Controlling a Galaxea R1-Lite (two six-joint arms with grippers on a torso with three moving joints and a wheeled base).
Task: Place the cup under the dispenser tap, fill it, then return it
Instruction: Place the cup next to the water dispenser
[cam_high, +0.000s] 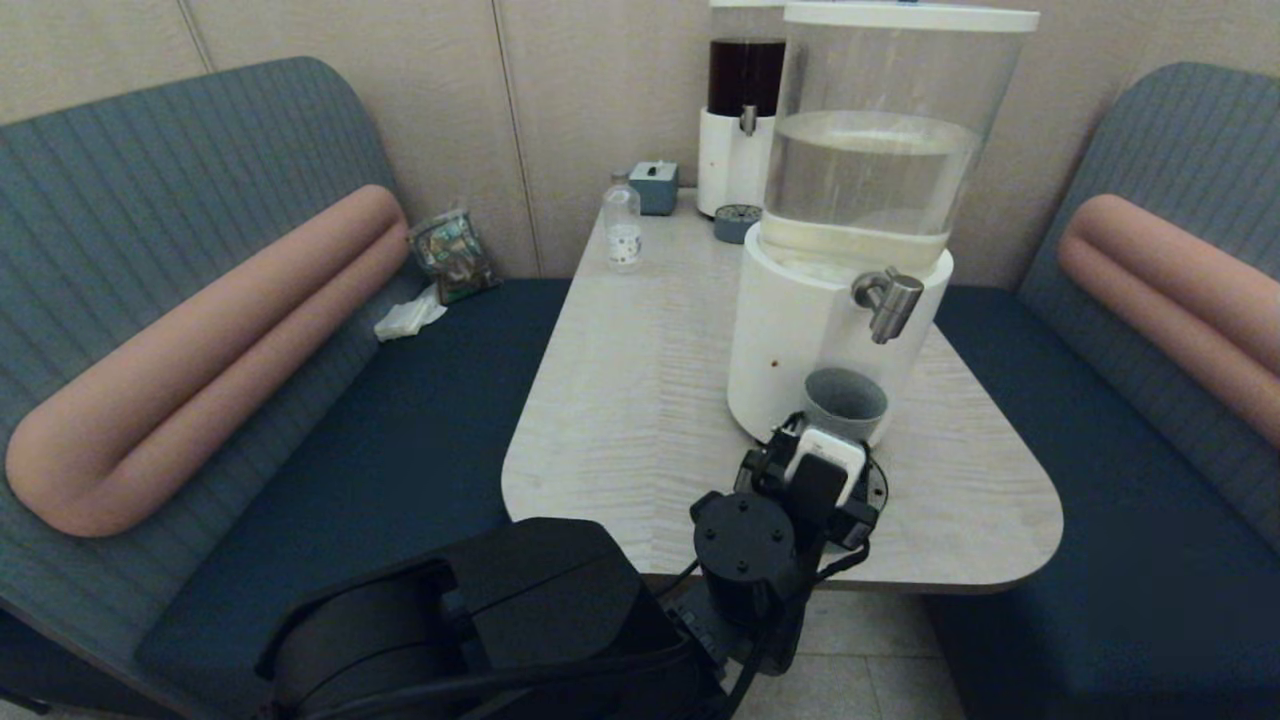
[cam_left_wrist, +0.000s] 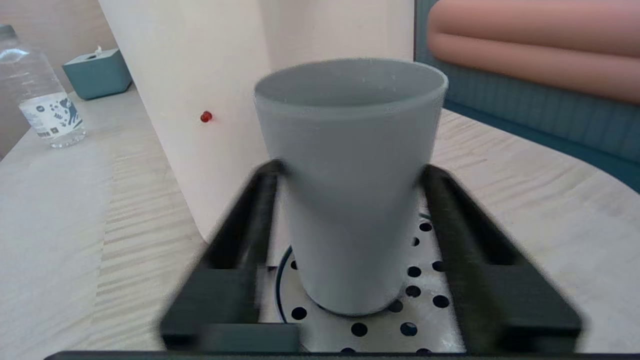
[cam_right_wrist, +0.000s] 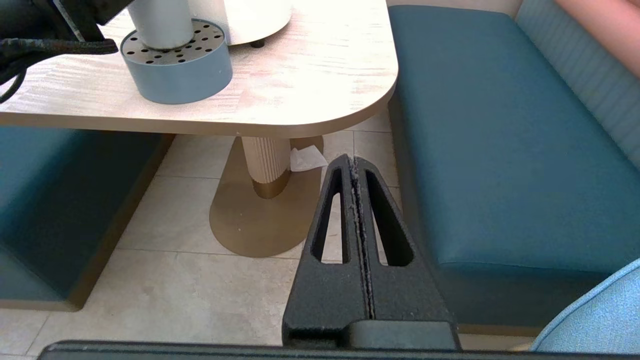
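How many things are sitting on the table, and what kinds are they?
Drink dispensers: 2 (clear one, dark one)
Drip trays: 2
Cup: 1
Bottle: 1
Teal box: 1
Total: 7

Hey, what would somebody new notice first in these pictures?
The big clear-tank dispenser on the table's right half, its steel tap over a grey-blue cup. The cup stands on a perforated drip tray, with the left gripper closed against its sides.
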